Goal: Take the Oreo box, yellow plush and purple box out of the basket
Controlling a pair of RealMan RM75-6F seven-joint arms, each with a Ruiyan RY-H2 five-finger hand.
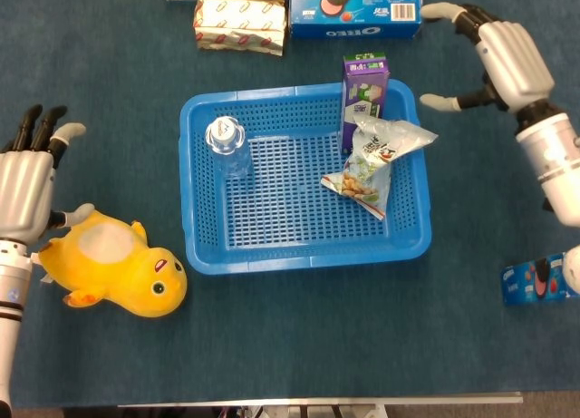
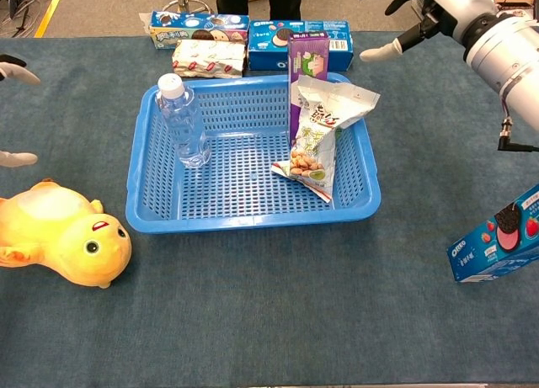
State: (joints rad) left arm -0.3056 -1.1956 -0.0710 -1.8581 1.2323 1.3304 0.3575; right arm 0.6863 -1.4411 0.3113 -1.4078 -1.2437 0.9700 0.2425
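Observation:
The purple box (image 1: 364,92) (image 2: 308,64) stands upright at the back right of the blue basket (image 1: 205,255) (image 2: 143,211). My right hand (image 1: 501,63) (image 2: 413,18) hovers open, fingers spread, just right of that box and apart from it. The yellow plush (image 1: 113,275) (image 2: 57,234) lies on the table left of the basket. My left hand (image 1: 25,184) is open, its thumb near the plush's back. A small blue Oreo box (image 1: 541,279) (image 2: 497,235) lies on the table at the far right.
Inside the basket stand a water bottle (image 1: 227,146) (image 2: 184,121) and a snack bag (image 1: 373,164) (image 2: 320,131) leaning on the purple box. Behind the basket lie a large Oreo box (image 1: 355,5), a cream snack pack (image 1: 240,24) and another box (image 2: 198,26).

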